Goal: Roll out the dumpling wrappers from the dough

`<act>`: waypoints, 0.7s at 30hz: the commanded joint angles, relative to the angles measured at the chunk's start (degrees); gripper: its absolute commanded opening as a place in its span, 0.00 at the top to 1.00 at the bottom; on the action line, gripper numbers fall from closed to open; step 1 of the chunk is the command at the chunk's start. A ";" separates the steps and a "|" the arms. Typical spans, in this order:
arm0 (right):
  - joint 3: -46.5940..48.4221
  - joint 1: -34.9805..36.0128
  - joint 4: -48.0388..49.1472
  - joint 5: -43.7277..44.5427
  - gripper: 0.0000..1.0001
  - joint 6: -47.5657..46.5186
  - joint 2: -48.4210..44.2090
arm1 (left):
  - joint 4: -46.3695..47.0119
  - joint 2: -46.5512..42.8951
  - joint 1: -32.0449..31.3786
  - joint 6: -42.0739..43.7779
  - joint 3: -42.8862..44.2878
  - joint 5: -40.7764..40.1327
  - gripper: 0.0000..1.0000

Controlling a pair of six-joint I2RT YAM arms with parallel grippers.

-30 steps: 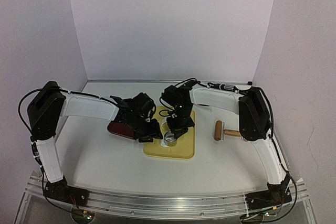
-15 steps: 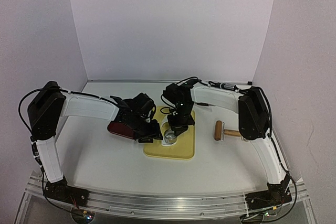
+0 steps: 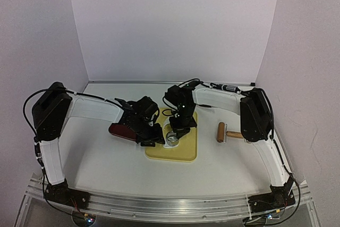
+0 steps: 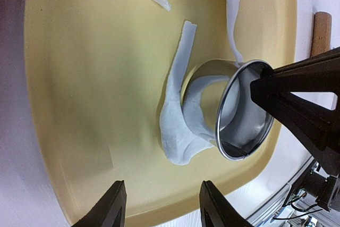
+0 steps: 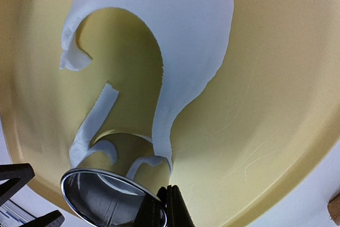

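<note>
Right end effector (image 5: 166, 206) grips the ring cutter (image 5: 106, 195) near the board (image 4: 79, 78) edge; left end effector (image 4: 162, 200) hangs apart.

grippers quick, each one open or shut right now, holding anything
left gripper: open, holding nothing, over the yellow board.
right gripper: shut on the rim of the ring cutter.

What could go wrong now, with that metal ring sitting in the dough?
The dough is thin and ragged, and a strip curls against the ring cutter; lifting it may tear or drag the sheet. The right gripper pinches only the cutter's rim, so it might slip or tip. The open left gripper hangs close by and could bump it.
</note>
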 commanded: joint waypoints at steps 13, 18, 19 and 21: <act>-4.07 -0.39 -2.55 1.55 1.00 2.54 0.38 | 1.67 8.14 0.01 0.59 7.46 4.62 0.52; -4.34 -0.37 -2.83 1.76 1.00 2.32 0.62 | 2.15 10.99 0.08 -0.12 8.53 5.45 0.54; -4.43 -0.44 -2.84 1.64 1.00 2.33 0.71 | 2.00 11.52 0.14 -0.29 8.75 5.80 0.57; -4.62 -0.38 -2.90 1.75 1.00 2.17 0.70 | 0.57 12.55 0.08 -1.02 9.48 5.53 0.63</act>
